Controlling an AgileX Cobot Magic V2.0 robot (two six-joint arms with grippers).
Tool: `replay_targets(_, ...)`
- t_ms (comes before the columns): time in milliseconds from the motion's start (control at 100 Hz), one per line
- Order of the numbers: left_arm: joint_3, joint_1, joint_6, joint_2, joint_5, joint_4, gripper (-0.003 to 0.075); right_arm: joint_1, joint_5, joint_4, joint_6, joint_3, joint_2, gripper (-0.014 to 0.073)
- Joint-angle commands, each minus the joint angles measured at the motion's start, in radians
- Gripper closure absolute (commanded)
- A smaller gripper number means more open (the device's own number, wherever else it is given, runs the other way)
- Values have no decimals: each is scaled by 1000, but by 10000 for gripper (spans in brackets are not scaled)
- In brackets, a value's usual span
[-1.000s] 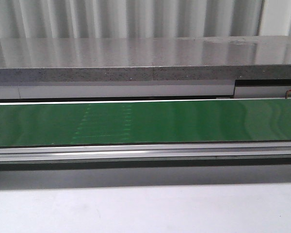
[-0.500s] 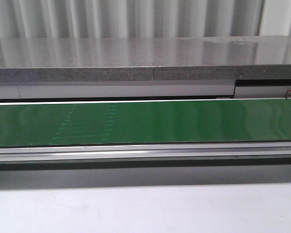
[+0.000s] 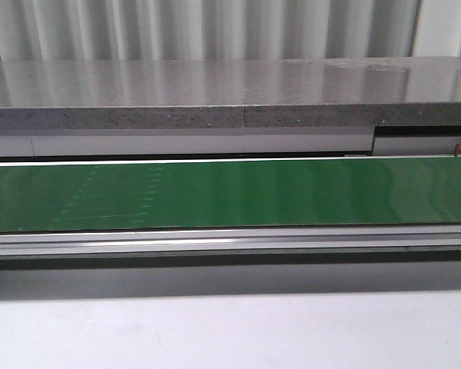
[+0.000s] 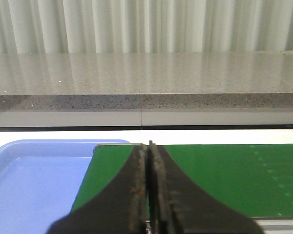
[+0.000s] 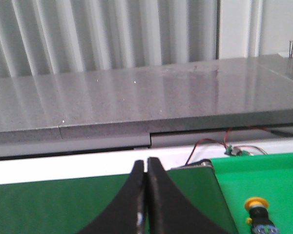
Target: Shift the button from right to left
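Green conveyor belt (image 3: 230,196) spans mid-frame; button (image 5: 261,222) sits lower right — left gripper (image 4: 149,146) and right gripper (image 5: 146,163) both closed, empty.

Small button (image 5: 258,217) with orange-yellow cap, bluish base: cut off by right wrist picture's edge, blurred, outline unclear. Pale blue plastic tray (image 4: 34,180): cropped at edge, near part hidden behind closed black left gripper (image 4: 149,146). Closed black right gripper (image 5: 146,163) hides strip of dark green conveyor belt (image 5: 49,207). Red wires (image 5: 210,144) with tiny green board: too small to identify.
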Motion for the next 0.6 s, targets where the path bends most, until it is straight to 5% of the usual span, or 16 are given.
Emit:
replay_targets(0, 24, -9, -8, -35, -85, -5, 740, -1, 123, -9, -4, -157, 109, 662)
replay_targets(250, 24, -9, -8, -35, -85, -5, 740, -1, 517, -41, -4, -443, 423, 662)
replay_targets(590, 24, -9, -8, -35, -85, -5, 740, -1, 523, -9, -4, -489, 593, 662)
